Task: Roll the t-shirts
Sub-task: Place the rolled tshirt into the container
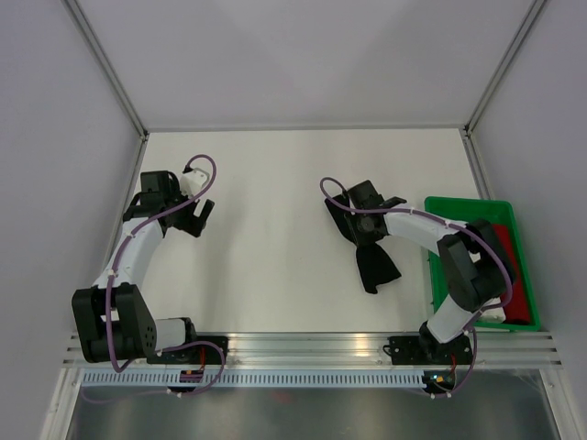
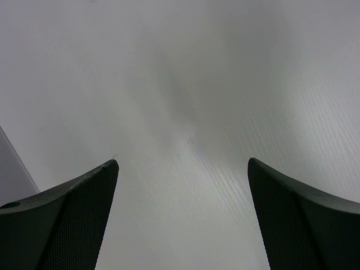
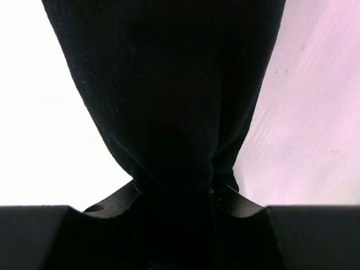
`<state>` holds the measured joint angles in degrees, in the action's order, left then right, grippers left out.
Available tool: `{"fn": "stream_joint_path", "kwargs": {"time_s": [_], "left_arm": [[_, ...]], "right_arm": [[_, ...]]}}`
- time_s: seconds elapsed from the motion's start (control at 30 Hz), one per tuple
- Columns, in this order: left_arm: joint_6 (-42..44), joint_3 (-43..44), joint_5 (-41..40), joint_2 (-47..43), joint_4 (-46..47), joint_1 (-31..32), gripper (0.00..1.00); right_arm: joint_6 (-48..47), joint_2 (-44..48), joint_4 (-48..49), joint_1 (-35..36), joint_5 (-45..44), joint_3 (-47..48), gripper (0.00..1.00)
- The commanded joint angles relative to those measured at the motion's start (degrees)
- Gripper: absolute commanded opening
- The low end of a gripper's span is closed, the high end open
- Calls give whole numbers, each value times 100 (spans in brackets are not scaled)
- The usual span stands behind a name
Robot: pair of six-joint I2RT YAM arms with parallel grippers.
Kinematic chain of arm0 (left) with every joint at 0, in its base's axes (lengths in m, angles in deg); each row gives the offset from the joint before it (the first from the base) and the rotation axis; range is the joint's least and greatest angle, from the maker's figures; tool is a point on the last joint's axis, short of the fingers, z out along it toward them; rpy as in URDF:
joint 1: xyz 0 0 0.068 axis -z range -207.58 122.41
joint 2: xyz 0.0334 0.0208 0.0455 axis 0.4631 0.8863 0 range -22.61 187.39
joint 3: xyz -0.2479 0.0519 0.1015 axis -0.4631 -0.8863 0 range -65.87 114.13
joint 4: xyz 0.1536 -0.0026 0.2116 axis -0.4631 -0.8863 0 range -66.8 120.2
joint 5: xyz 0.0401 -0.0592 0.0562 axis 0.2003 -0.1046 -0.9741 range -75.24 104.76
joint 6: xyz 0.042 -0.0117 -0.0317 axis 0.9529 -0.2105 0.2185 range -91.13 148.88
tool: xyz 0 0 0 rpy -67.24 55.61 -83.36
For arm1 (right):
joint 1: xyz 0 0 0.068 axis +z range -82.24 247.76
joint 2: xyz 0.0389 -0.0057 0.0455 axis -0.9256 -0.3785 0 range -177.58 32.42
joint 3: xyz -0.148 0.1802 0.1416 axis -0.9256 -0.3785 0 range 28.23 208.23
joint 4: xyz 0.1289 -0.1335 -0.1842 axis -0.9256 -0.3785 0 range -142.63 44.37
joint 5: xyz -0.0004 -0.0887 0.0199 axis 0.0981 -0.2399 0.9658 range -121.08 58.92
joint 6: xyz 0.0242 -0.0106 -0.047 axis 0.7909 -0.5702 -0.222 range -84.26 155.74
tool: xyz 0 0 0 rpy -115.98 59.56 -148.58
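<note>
— Where is the black t-shirt [image 1: 371,252] just now?

— On the white table [image 1: 275,266], a bunched strip of it, just left of the green bin [image 1: 431,266]. One end is gathered up under my right claw [image 1: 359,213], the other trails toward the near edge of the table and fans out there.

— And the claw itself?

— My right claw [image 3: 174,194] is pinching the cloth. In the wrist view the black t-shirt [image 3: 163,84] narrows to a neck between my 2 fingers [image 3: 115,199], which press on it from either side, and widens again beyond them.

— Anything in the bin?

— A red roll [image 1: 514,275] lies in it, against the wall far from the shirt, with a white shape next to it that my own forearm partly covers. I can't tell what that is.

— Your other arm?

— Well to the left of the bin, across the table. My left claw [image 1: 197,215] is spread wide. Its wrist camera shows both fingers [image 2: 67,219] far apart, with only bare table [image 2: 185,101] between them, and it holds nothing.
</note>
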<state>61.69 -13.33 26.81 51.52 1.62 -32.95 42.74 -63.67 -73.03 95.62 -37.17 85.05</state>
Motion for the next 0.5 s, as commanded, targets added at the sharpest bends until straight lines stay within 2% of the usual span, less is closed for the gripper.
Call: {"fn": "stream_joint_path", "kwargs": {"time_s": [0.0, 0.47], "left_arm": [[31, 46, 139, -12, 124, -8, 100], [76, 108, 183, -12, 116, -26, 100]], "right_arm": [[-33, 222, -169, -52, 266, -101, 0], [-173, 741, -318, -360, 46, -31, 0]]}}
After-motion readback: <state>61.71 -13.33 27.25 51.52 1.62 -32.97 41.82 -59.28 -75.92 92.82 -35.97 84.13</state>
